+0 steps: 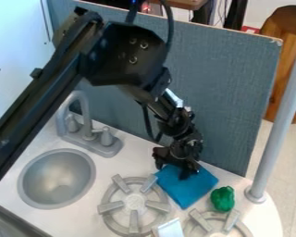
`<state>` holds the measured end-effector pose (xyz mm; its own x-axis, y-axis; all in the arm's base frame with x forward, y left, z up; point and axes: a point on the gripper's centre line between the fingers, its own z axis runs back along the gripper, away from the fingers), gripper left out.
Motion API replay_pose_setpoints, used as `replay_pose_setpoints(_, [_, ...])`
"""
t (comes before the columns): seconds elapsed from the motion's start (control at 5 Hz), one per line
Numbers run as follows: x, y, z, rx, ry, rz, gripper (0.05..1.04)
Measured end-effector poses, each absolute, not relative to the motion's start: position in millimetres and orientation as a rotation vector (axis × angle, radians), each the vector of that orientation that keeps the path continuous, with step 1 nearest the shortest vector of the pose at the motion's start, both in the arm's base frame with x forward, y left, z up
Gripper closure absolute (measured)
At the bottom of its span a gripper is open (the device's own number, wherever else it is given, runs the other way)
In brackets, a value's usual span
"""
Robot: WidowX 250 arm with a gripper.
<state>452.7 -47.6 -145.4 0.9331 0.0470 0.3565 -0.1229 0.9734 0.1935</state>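
- Blue cloth: on white ctr, nr back panel, btwn L burner & green thing.
- Gripper: at cloth's back edge, over it; can't tell if open, closed or gripping.
- L burner: v. close to cloth's L corner. Green thing: just off its R side.
- R burner: bottom edge of view, partly cut off; white item btwn burners.
- Sink + faucet: L side, ctr strip btwn sink & burner.
- Tight spots: panel behind cloth; grey post nr rounded R ctr edge.
- Rm: tiled floor, brown wooden item behind panel, R.
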Motion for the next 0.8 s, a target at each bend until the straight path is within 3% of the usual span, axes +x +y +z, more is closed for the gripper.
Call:
replay_pose_setpoints(0.2, [454.4, -35.8, -143.0, 0.251, -0.343, 0.164, 0.083])
replay_pose_setpoints(0.8, [432.8, 78.2, -144.6, 0.346, -0.225, 0.442, 0.083])
